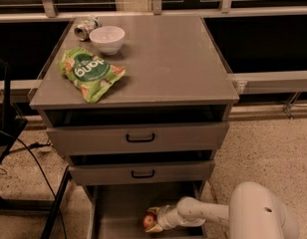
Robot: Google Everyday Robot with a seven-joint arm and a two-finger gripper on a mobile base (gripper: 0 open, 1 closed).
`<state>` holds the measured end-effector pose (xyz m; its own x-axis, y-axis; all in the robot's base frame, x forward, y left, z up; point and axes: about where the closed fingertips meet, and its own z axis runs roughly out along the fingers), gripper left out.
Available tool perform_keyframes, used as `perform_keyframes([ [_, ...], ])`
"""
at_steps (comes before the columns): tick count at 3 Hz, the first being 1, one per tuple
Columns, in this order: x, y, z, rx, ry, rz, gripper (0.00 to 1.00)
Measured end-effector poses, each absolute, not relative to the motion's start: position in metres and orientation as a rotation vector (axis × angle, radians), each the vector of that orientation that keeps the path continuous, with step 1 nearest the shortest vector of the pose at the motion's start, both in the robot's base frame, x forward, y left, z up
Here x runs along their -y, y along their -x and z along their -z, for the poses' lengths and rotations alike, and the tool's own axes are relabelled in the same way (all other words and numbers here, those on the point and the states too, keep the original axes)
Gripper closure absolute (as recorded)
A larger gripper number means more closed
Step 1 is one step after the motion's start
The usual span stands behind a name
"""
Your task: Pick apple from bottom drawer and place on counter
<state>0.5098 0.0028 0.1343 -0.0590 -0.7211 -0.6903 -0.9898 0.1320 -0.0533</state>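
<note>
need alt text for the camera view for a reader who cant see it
The robot's claw is at the red apple in the open bottom drawer of a grey cabinet. On the counter above sit a white bowl, a can on its side and a green snack bag.
</note>
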Motion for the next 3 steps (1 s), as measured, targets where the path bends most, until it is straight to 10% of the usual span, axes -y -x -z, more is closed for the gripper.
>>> perform_keyframes([
  [3,-0.01,-0.492,-0.214,-1.735,1.723,-0.535,1.0],
])
